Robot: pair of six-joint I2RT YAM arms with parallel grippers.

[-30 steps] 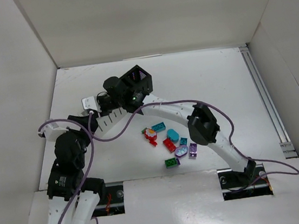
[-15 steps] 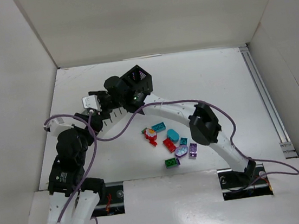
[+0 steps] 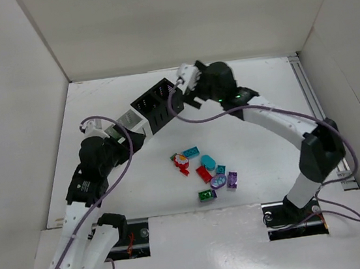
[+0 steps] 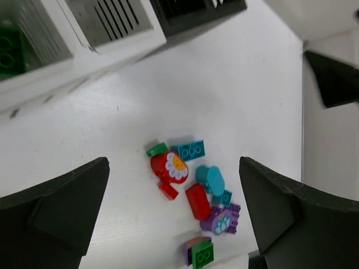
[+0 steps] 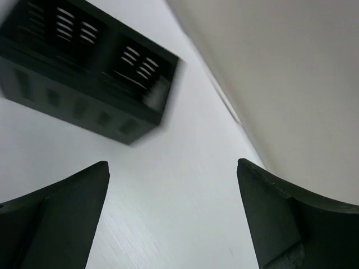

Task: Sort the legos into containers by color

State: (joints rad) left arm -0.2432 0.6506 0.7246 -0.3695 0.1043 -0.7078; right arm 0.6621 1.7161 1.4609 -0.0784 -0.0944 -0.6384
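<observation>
My left gripper (image 4: 173,168) is spread wide with nothing in it, hanging between the white container (image 4: 112,33) and the lego pile (image 4: 193,179). My guess is it's lined up to drop onto a brick. One green brick (image 4: 8,50) already sits in a compartment of the white container. My right gripper (image 5: 171,168) is wide and empty too, swinging quickly away past the black container (image 5: 84,73), probably to stay out of the way. The rest of the pile lies loose, well apart from both containers.
</observation>
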